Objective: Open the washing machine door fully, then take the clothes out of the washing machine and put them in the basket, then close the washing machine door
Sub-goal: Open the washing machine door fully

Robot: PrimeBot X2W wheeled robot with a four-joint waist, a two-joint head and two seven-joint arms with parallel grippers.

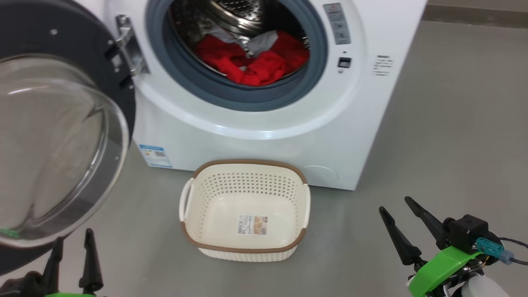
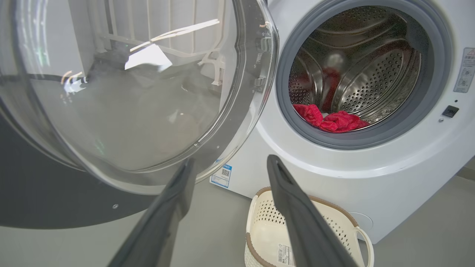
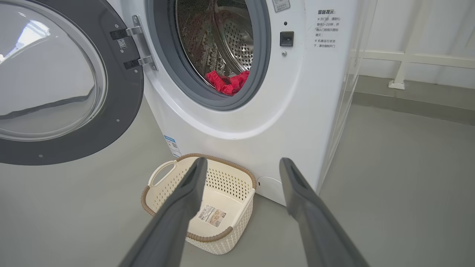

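My left hand (image 1: 73, 236) and right hand (image 1: 394, 203) gape empty. The bulging glass washing machine door (image 1: 53, 144) stands open; soft red clothes (image 1: 264, 68) lie inside the washing machine (image 1: 268, 140), perforated basket (image 1: 247, 181) just before it.

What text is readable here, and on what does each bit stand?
"温馨提示": heading of the notice on the washing machine front; the lines beneath are too small to read.
Too small: the blue-bordered label with a QR code, low on the front.
Too small: the grey label beside the drum opening.
Blurred: the sticker on the basket floor.
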